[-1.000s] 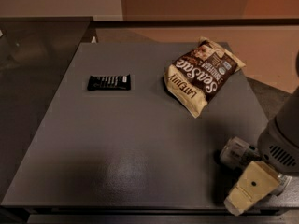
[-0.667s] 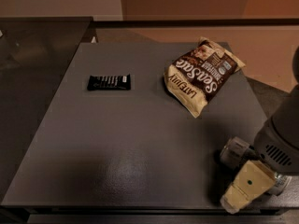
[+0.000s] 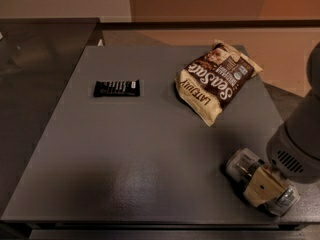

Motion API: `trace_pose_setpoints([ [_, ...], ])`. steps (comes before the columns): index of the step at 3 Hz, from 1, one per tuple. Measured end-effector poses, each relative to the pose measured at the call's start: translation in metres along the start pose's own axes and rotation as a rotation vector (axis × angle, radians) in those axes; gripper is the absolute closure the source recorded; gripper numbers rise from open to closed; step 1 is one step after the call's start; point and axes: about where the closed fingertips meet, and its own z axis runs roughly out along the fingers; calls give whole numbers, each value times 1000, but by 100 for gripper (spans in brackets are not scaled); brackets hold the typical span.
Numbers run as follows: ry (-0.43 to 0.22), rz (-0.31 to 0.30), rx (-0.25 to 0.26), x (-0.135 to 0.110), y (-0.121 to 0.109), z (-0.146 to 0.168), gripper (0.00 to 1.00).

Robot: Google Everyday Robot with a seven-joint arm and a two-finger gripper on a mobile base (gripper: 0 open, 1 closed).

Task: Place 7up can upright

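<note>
The 7up can [image 3: 241, 166] lies on its side near the front right corner of the grey table [image 3: 150, 154]. Its silvery ends show on both sides of my gripper [image 3: 262, 186]. The gripper's cream part lies across the middle of the can, and the grey arm [image 3: 295, 149] comes in from the right edge. The can's print and the far side of the gripper are hidden.
A brown-and-cream snack bag [image 3: 217, 80] lies at the back right of the table. A flat black wrapped bar [image 3: 116, 88] lies at the back left. A glass-topped surface [image 3: 40, 49] adjoins the table on the left. The can is close to the table's front and right edges.
The gripper's cream part has moved up from below the can and now lies across its middle. The can has shifted a little to the left, still lying down.
</note>
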Motion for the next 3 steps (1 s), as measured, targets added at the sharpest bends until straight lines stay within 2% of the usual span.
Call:
trace_pose_setpoints([
  [1,4,4,-23,0,4,-2,65],
  [2,17,22,-25,2,1,-7,88],
  [3,43,85,-25,6,-15,-12,100],
])
